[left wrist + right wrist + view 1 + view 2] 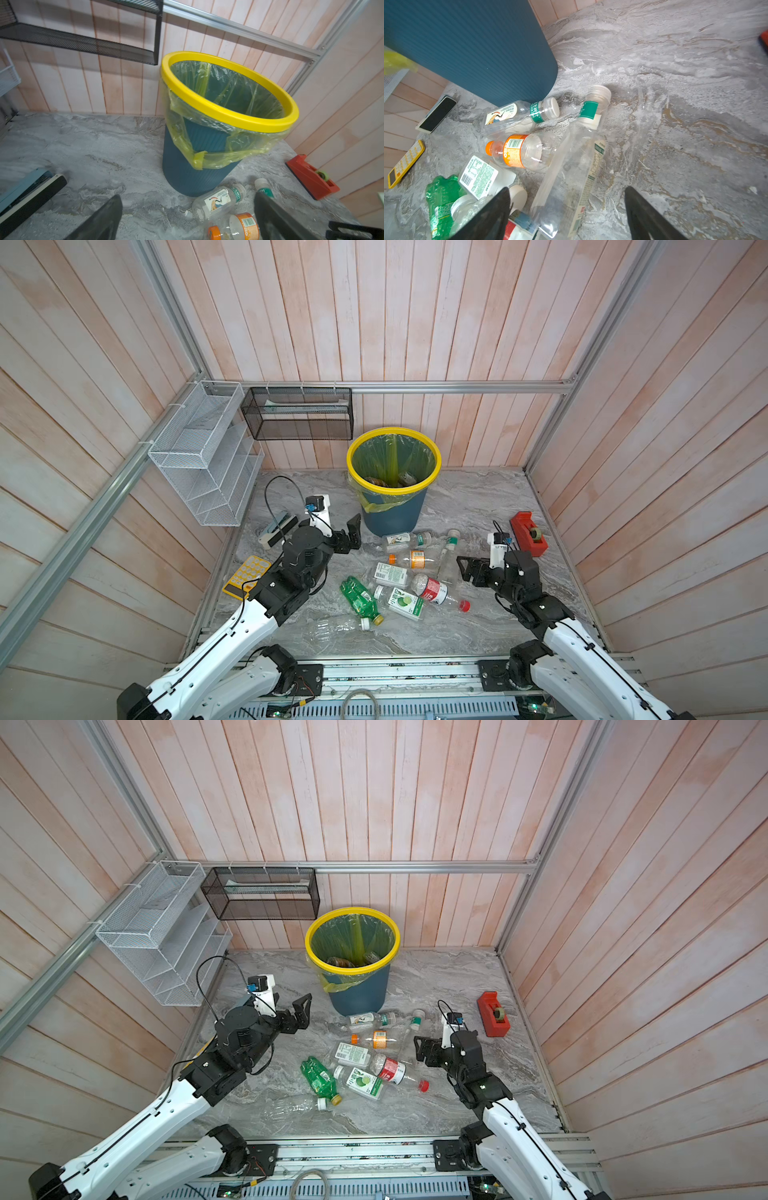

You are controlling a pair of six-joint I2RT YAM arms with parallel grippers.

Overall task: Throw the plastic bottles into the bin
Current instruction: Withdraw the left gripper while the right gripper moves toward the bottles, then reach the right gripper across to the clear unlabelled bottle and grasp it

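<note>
Holding a few bottles (376, 482) inside, yellow-rimmed bin (394, 488), left tool (355, 531) released, right tool (462, 569) spread, empty

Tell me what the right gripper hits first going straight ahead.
Probably the tall clear bottle with the green neck band, lying directly ahead of the open right gripper; its height above the bottle is unclear.

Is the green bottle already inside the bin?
No, the green bottle lies on its side on the table, in front of the bin and apart from it.
</note>
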